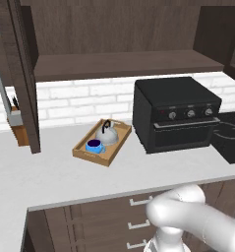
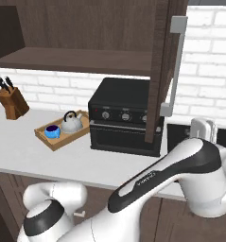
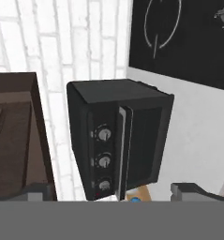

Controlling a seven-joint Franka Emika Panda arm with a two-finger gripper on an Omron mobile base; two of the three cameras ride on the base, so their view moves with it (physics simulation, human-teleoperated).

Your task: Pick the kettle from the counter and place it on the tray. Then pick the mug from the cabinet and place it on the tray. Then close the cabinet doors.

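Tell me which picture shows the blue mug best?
The left base view: the mug sits in plain sight on the tray, beside the kettle. The right base view shows it smaller and farther off. The hand view catches just a blue sliver under the oven.

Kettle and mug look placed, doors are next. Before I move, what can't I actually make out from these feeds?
- Cabinet doors: cut by the top edge in both base views; hinges unseen.
- Mug: handle too small to place.
- Tray: hand view shows just a corner beside the oven.
- Kettle: spout direction unclear.
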